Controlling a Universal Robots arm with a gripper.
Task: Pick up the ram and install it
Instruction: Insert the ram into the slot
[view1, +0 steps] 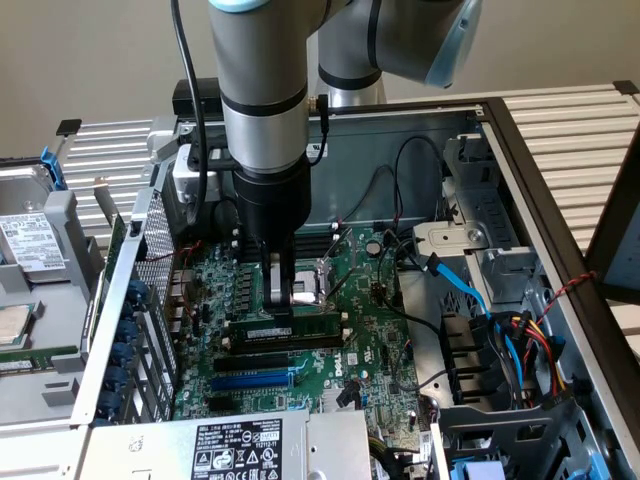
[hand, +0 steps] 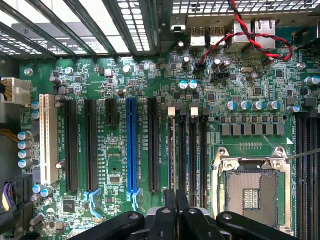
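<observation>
The ram (view1: 310, 325) is a thin green stick with a white label, lying level along the row of long black slots (view1: 275, 360) on the motherboard. My gripper (view1: 279, 308) reaches straight down from the arm and is shut on the ram's upper edge near its middle. In the wrist view the ram (hand: 172, 150) shows edge-on as a pale strip running away from my gripper (hand: 175, 202), in line with the first of the black slots (hand: 192, 150). I cannot tell whether it is seated in the slot or just above it.
The CPU socket (hand: 252, 190) lies right beside the slots. A blue expansion slot (hand: 131, 145) and a white one (hand: 47, 140) lie on the other side. Blue and black cables (view1: 465, 285) crowd the exterior view's right. A power supply (view1: 235, 450) borders the front.
</observation>
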